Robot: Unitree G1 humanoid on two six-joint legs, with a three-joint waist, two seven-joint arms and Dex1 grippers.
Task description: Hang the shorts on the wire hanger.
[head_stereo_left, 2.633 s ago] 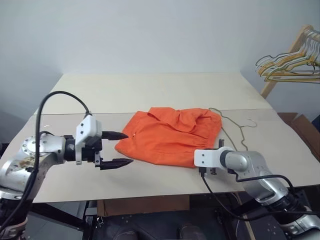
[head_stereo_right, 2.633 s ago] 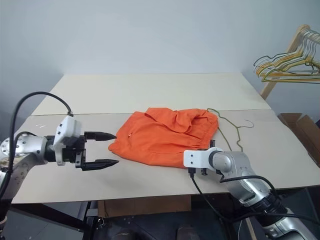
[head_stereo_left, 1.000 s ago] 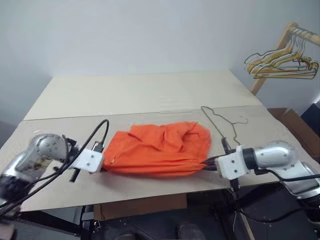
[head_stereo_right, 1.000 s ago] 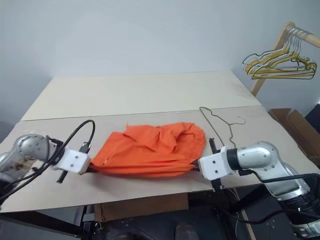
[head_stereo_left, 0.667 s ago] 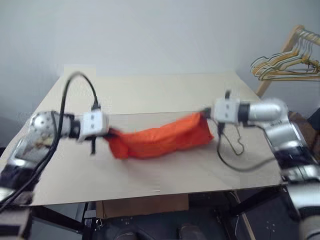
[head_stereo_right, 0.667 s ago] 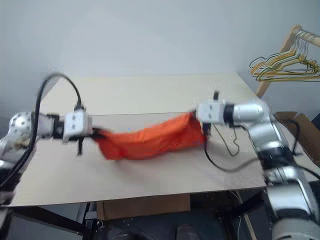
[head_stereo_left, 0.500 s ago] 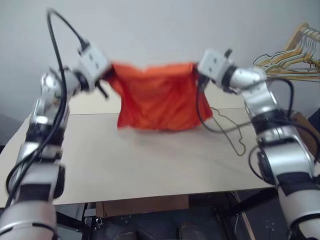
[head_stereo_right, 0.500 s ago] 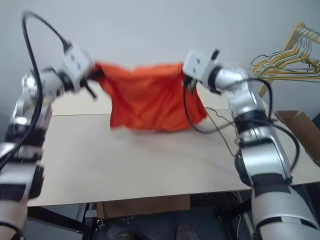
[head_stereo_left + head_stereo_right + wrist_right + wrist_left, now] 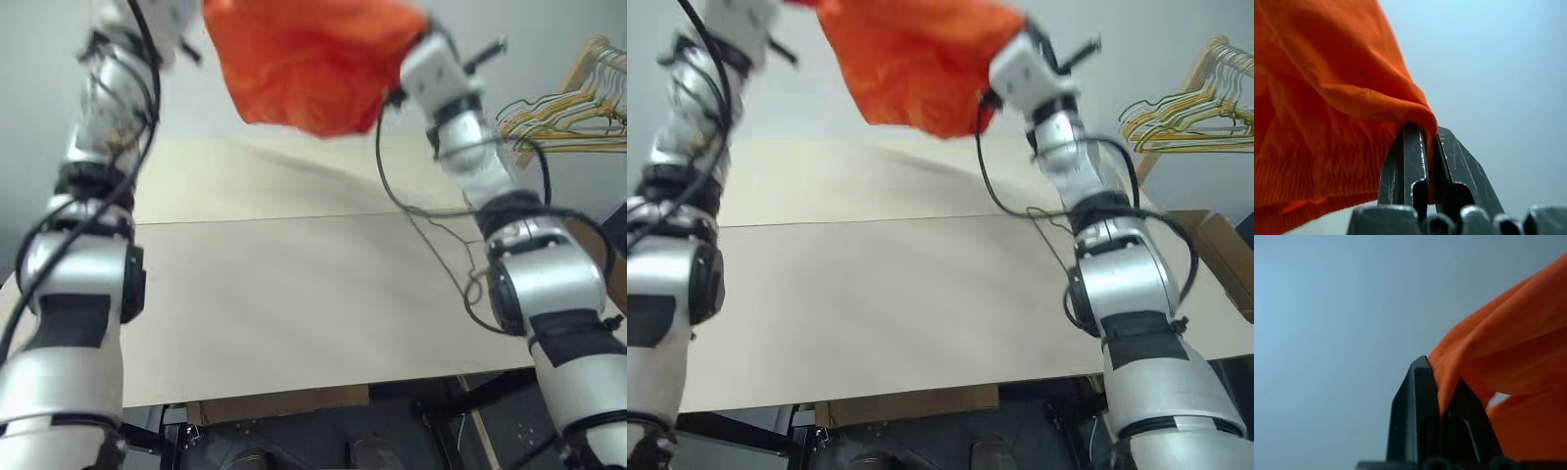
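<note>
Held the shorts (image 9: pixel 309 59) high above the counter (image 9: pixel 294 294), left hand (image 9: pixel 1442 406) and right hand (image 9: pixel 1425 171) each pinched on one edge. Needed lowering, kept spread, toward the wire hanger (image 9: pixel 453 257).

The two head views look forward and down over the bench (image 9: pixel 294 284) from nearly the same place, so they share the bench and the raised shorts (image 9: pixel 304 59). Each wrist view looks along its own end effector, left (image 9: pixel 1442 396) and right (image 9: pixel 1425 147), very near to the pinched orange cloth, facing a plain wall.
</note>
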